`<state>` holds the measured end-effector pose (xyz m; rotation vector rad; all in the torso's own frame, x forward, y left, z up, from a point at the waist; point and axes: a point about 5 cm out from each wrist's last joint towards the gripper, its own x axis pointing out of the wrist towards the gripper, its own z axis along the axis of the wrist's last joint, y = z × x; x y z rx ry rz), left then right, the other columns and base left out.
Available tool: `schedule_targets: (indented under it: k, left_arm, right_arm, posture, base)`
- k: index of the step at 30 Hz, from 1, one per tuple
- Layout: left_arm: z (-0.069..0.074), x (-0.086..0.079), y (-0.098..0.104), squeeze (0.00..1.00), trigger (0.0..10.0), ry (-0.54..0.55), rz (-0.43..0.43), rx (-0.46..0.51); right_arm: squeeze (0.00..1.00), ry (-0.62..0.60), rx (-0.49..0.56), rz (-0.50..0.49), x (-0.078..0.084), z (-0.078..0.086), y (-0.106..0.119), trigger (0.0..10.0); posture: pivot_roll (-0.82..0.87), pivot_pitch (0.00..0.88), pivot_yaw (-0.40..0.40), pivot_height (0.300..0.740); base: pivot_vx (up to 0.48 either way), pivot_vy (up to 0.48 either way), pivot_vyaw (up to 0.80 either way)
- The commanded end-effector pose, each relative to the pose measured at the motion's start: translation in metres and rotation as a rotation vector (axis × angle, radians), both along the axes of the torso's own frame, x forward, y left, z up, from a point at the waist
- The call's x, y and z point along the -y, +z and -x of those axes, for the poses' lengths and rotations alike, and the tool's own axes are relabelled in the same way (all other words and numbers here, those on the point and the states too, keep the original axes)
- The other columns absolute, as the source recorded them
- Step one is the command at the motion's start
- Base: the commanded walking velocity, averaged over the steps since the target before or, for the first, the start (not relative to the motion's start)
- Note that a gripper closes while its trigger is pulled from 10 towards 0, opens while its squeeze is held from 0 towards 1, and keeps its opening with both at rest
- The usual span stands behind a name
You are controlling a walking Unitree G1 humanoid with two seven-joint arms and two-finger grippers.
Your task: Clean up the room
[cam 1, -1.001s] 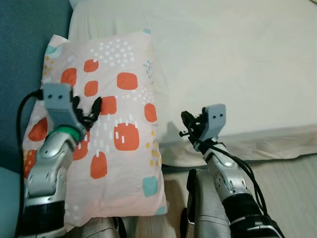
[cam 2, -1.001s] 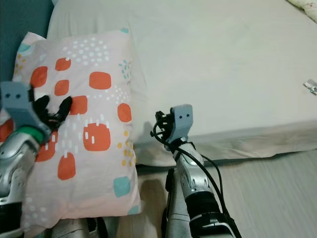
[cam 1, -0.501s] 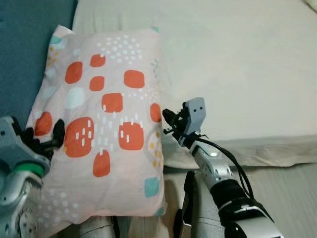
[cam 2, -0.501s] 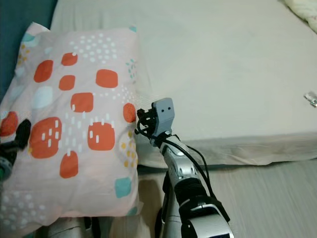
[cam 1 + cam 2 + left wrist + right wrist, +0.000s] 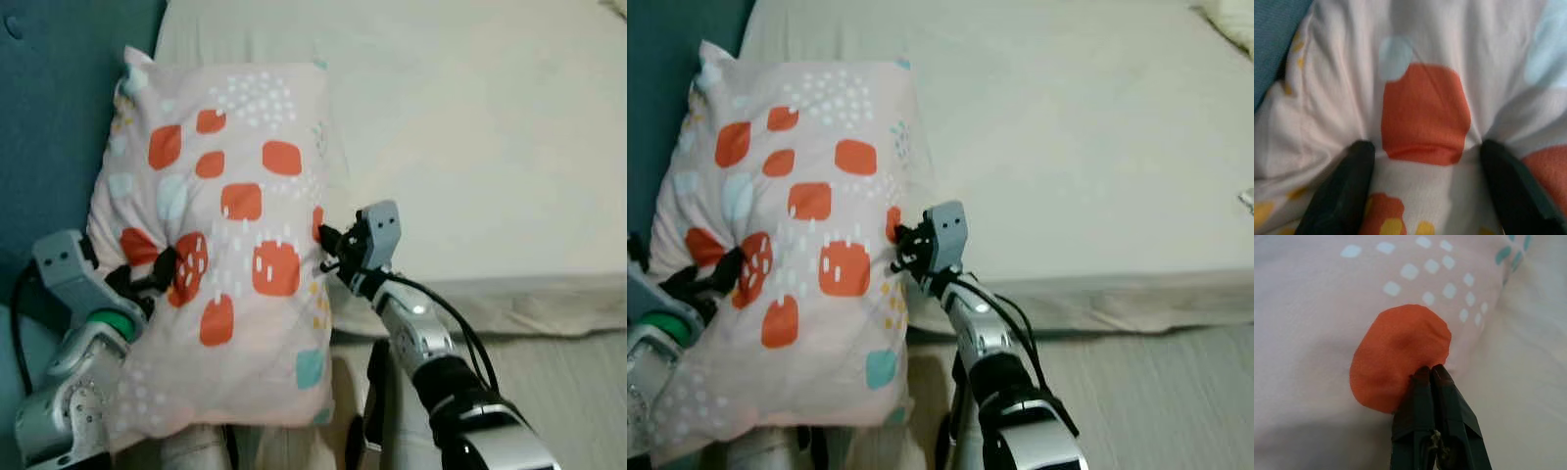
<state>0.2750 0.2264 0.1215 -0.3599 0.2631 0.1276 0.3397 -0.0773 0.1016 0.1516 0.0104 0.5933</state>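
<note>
Pillow [image 5: 235, 255], pale pink w/ orange blotches, white dots and a few teal spots, lies along the left edge of the bed [image 5: 470, 127], its left side up against the blue headboard [image 5: 59, 108]. Near end hangs past the bed's front edge, over the robot's torso.

Left gripper [image 5: 157, 274] is at the pillow's left side, about halfway along it. Fingers [image 5: 1339, 191] spread apart and pressed into the fabric, w/ a bunched fold of an orange patch caught between them; wrist view shows creases radiating from both tips. Looks like a grip on the cloth, though the blur makes it hard to be certain how firmly.

Right gripper [image 5: 328, 250] is at the pillow's right edge, opposite side from the left one, tips touching an orange blotch. Its fingers [image 5: 1435, 416] are pressed together, no gap, no fabric visibly pinched.

Wood-look floor [image 5: 568, 392] runs below the bed's front edge, right of the pillow.
</note>
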Motion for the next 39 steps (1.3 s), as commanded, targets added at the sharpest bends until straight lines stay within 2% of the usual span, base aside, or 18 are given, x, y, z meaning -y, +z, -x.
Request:
schedule_targets:
  k: [1, 6, 7, 8, 11, 16, 21, 32, 36, 39]
  left_arm:
    - [-0.009, 0.018, -0.023, 0.00, 10.0, -0.067, -0.035, -0.128]
    - [-0.018, 0.027, -0.026, 0.00, 10.0, -0.114, -0.056, -0.167]
    - [-0.020, 0.031, -0.027, 0.00, 2.8, -0.146, -0.045, -0.175]
    - [-0.020, 0.036, -0.028, 0.00, 0.0, -0.176, -0.044, -0.187]
    - [-0.018, 0.043, -0.032, 0.00, 0.0, -0.229, -0.033, -0.208]
    - [-0.011, 0.048, -0.031, 0.00, 0.0, -0.267, -0.004, -0.205]
    - [-0.010, 0.050, -0.028, 0.00, 0.0, -0.280, -0.007, -0.199]
    - [-0.010, 0.046, -0.017, 0.00, 0.0, -0.260, -0.109, -0.187]
    - [-0.010, 0.044, -0.015, 0.00, 0.0, -0.254, -0.123, -0.183]
    - [-0.011, 0.046, -0.006, 0.00, 0.0, -0.258, -0.127, -0.146]
  right_arm:
    - [0.00, 0.007, -0.013, -0.002, -0.001, 0.003, -0.005, 10.0]
    - [0.00, 0.003, -0.010, -0.005, 0.000, 0.004, -0.006, 10.0]
    - [0.00, -0.002, -0.009, -0.008, 0.001, 0.005, -0.006, 10.0]
    - [0.00, -0.006, -0.008, -0.008, 0.002, 0.005, -0.007, 10.0]
    - [0.00, -0.018, -0.008, -0.011, 0.005, 0.007, -0.009, 10.0]
    - [0.00, -0.023, -0.009, -0.012, 0.007, 0.008, -0.010, 10.0]
    - [0.00, -0.023, -0.009, -0.012, 0.006, 0.008, -0.010, 10.0]
    - [0.00, -0.029, -0.007, -0.016, 0.006, 0.006, -0.008, 10.0]
    - [0.00, -0.033, -0.007, -0.015, 0.007, 0.006, -0.009, 10.0]
    - [0.00, -0.037, -0.008, -0.014, 0.008, 0.006, -0.009, 10.0]
  posture:
    - [0.13, 0.113, -0.020, 0.510]
    - [0.12, 0.111, -0.014, 0.510]
    - [0.11, 0.109, -0.009, 0.510]
    - [0.11, 0.110, -0.005, 0.510]
    - [0.10, 0.112, -0.003, 0.510]
    - [0.11, 0.111, -0.001, 0.510]
    - [0.11, 0.110, -0.002, 0.510]
    - [0.11, 0.111, 0.001, 0.510]
    - [0.11, 0.107, 0.002, 0.510]
    - [0.11, 0.105, 0.002, 0.510]
  base:
    - [0.000, 0.000, 0.00]
    - [0.000, 0.000, 0.00]
    - [0.000, 0.000, 0.00]
    - [0.000, 0.000, 0.00]
    - [0.000, 0.000, 0.00]
    - [0.000, 0.000, 0.00]
    - [0.000, 0.000, 0.00]
    - [0.000, 0.000, 0.00]
    - [0.000, 0.000, 0.00]
    - [0.000, 0.000, 0.00]
